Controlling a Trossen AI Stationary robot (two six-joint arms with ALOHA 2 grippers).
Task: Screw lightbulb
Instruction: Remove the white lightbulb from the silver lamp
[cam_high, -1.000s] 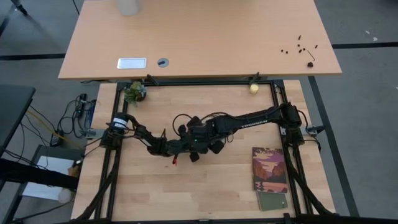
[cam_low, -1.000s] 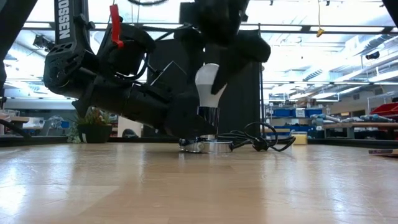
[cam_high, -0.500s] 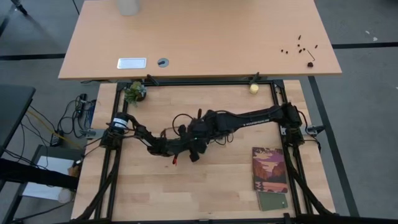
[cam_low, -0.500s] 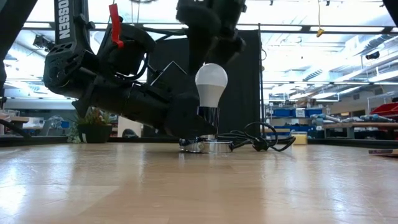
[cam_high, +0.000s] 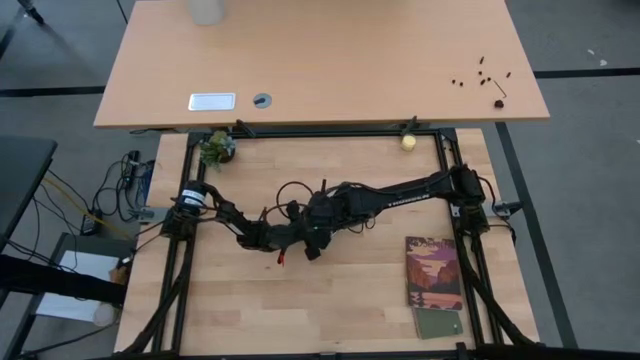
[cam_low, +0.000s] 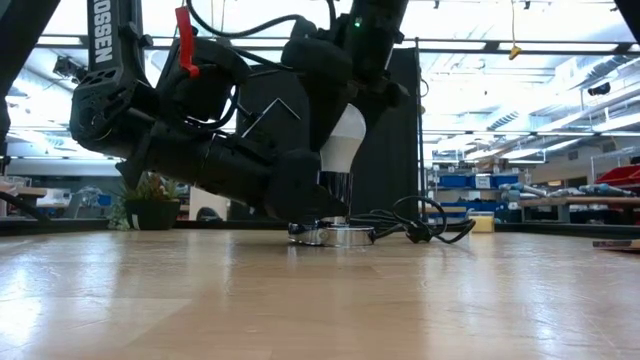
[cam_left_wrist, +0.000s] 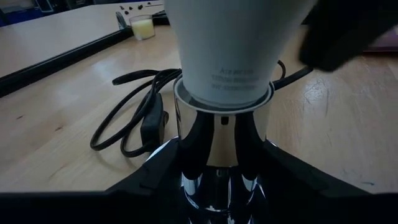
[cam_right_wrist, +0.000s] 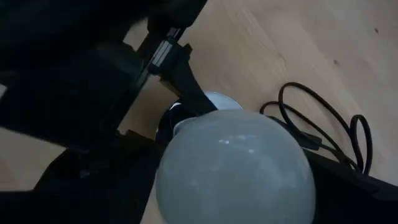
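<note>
Lightbulb (cam_low: 343, 150) upright beneath right pincer (cam_low: 350, 70)

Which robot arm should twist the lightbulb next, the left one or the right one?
Probably the right. The right gripper sits over the top of the lightbulb, ready to turn it. The left gripper is down low, clamped on the silver socket, steadying it on the table.

Wooden table (cam_high: 330, 300) — booklet (cam_high: 433, 272), socket (cam_low: 328, 233)
</note>
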